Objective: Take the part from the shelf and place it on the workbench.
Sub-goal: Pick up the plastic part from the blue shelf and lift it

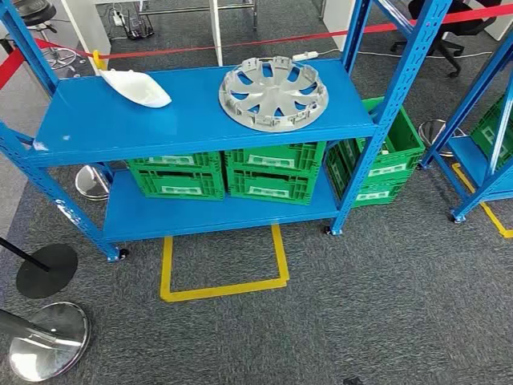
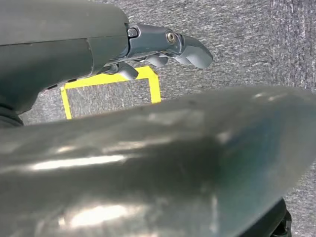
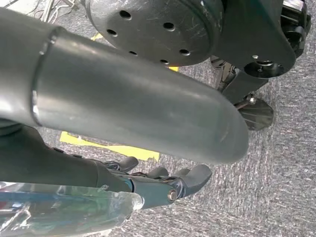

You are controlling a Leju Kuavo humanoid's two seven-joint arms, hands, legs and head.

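Left hand [image 2: 164,47] hangs low over grey carpet [image 1: 375,305], fingers [image 2: 190,49] loosely extended, nothing in them, released. Right hand [image 3: 168,185] also hangs over the carpet, fingers [image 3: 193,175] slightly curled, apart, holding nothing.

Nearest on the floor: chrome round stanchion base [image 1: 48,341] and black round base [image 1: 47,270] at the left. Next, a yellow tape square outline [image 1: 224,281] on the carpet just in front of the shelf.

Blue metal shelf unit [image 1: 181,120] stands beyond it, on small castors. Lower deck carries two green plastic crates [image 1: 220,170] side by side; a third green plastic crate [image 1: 387,156] sits tilted just off the shelf's right end.

Top deck: silver-grey plastic wheel cover with spoke cutouts [image 1: 273,93] lies flat right of centre, untouched. White smooth curved plastic shell part [image 1: 136,87] lies toward the left rear, well apart from the wheel cover; a small yellow piece [image 1: 97,58] just behind it.

Another blue rack [image 1: 484,160] at far right, with a green crate. Red barrier tape [image 1: 242,44] runs across behind the shelf; chair bases and cables farther back.
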